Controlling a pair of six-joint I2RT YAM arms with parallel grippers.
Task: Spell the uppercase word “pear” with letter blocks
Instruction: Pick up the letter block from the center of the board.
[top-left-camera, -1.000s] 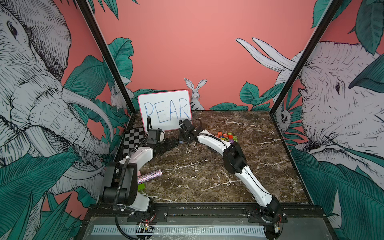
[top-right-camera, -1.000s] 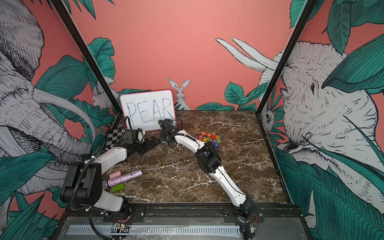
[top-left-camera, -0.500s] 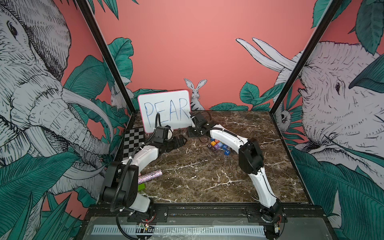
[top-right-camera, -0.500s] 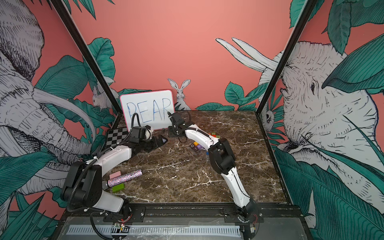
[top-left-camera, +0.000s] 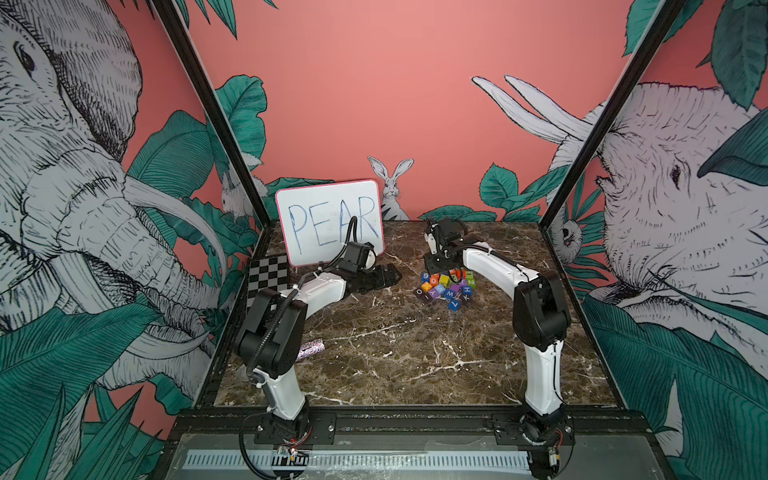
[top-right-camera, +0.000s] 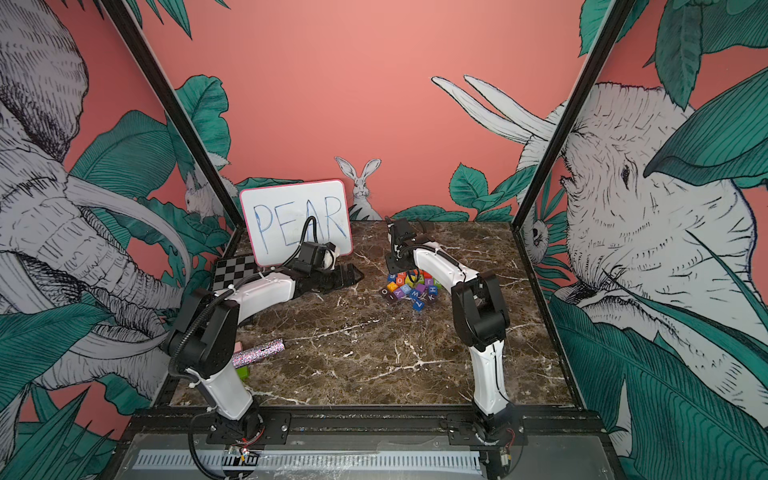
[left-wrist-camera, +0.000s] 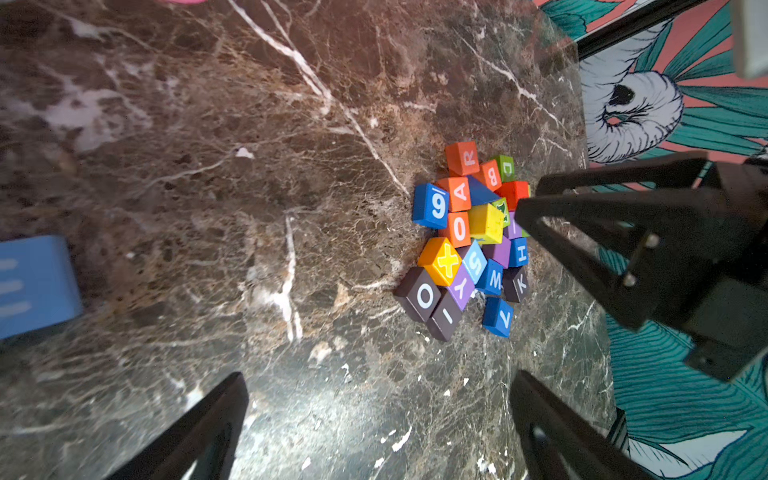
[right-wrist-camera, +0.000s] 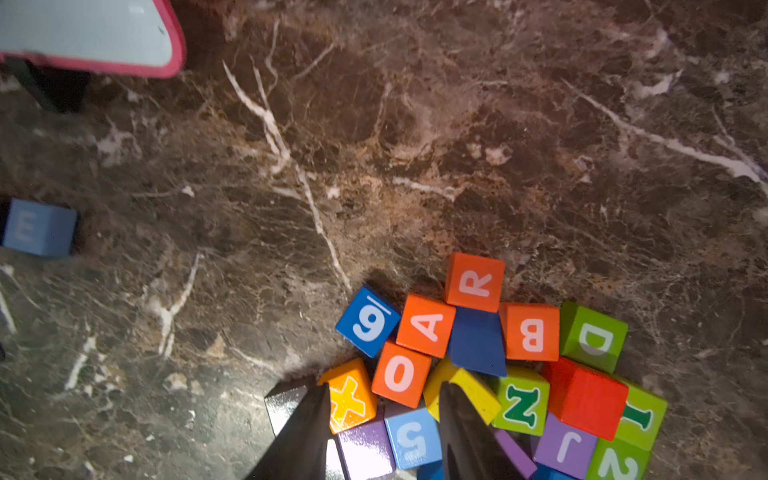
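- Left fingers (left-wrist-camera: 216, 415) spread wide, empty, at the bottom of the frame.
- Right fingers (right-wrist-camera: 303, 424) narrowly apart over the letter blocks (right-wrist-camera: 478, 353), lower centre.
- Blue E (right-wrist-camera: 39, 232) alone at the left edge.

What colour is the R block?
The R block is red-orange; clearest in the right wrist view.

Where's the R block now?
Right wrist view: the R block sits on the pile's far edge, table's right half, next to the A block and B block.
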